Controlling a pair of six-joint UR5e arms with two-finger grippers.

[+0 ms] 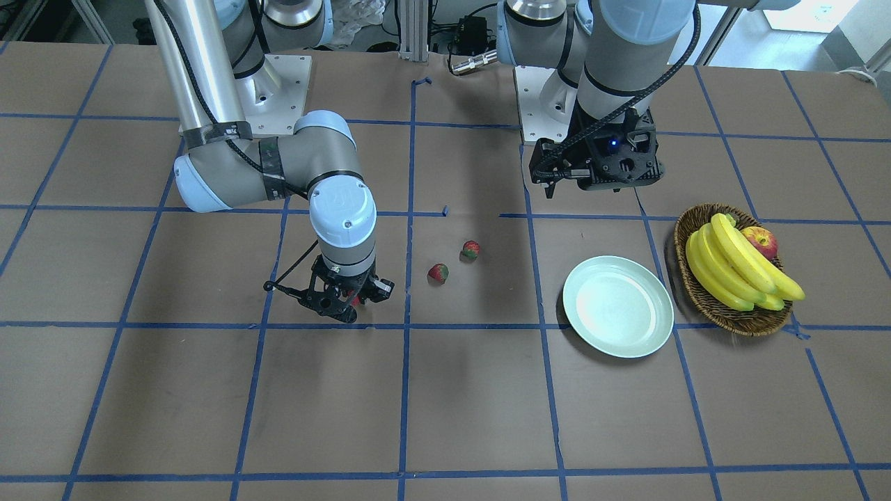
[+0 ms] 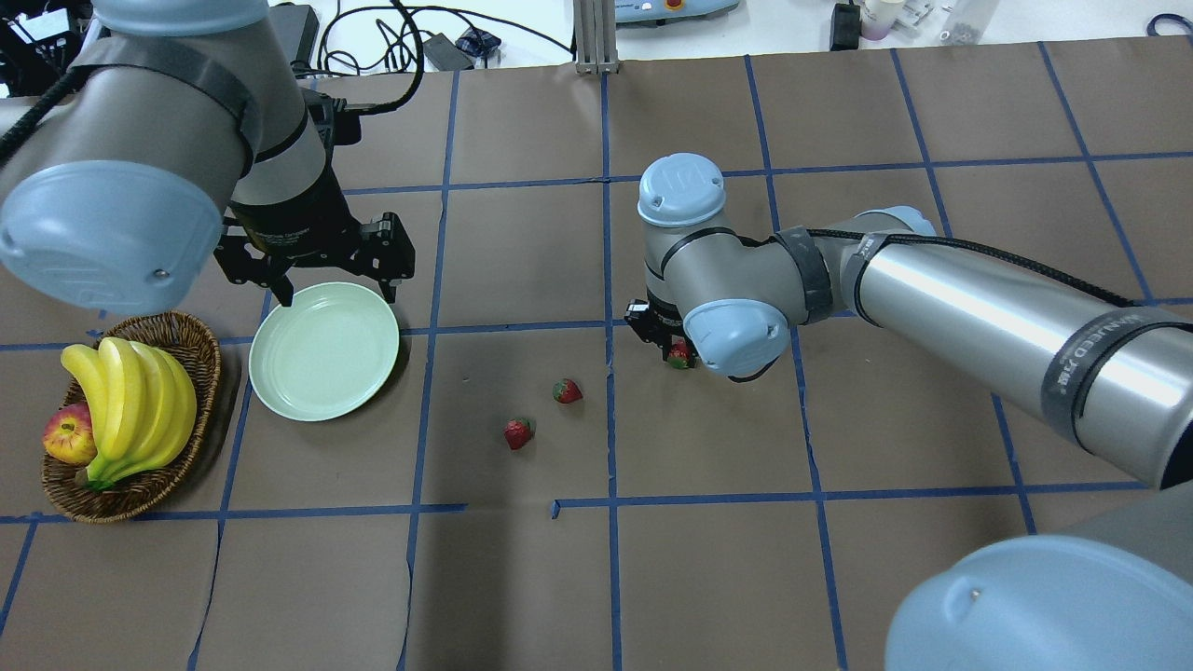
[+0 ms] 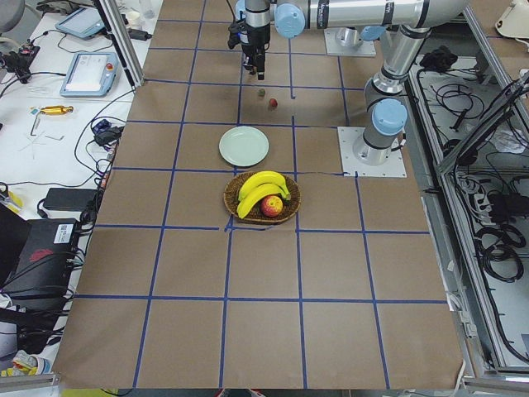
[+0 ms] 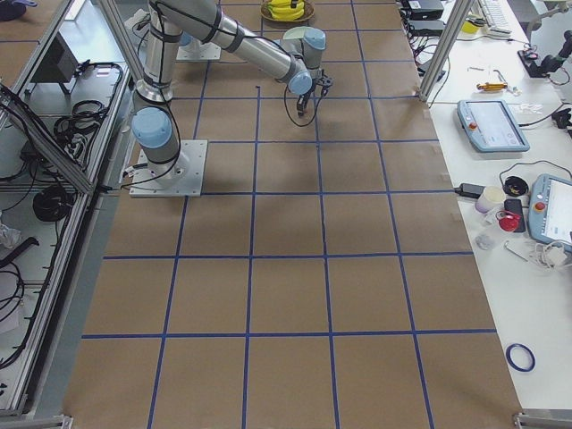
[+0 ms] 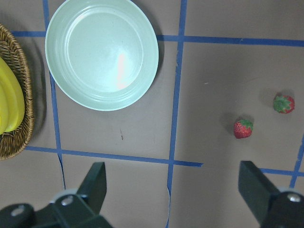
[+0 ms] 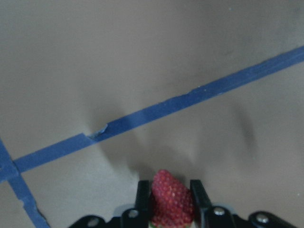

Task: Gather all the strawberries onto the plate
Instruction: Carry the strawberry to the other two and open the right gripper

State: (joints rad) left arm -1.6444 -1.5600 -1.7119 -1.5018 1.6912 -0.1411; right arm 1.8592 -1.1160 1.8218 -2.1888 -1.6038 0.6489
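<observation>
Two strawberries [image 2: 518,433] well apart from plate [image 2: 323,352]

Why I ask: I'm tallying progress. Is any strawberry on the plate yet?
No, the left wrist view shows the plate bare, with two strawberries lying well apart from it.

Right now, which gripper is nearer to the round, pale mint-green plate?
Left. The left gripper hangs open roughly over the plate; the right gripper, shut on a red strawberry, is far off, beyond two loose strawberries.

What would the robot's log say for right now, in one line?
right gripper: shut on held strawberry | left gripper: open, empty | plate: empty | loose strawberries: two, outside plate
</observation>
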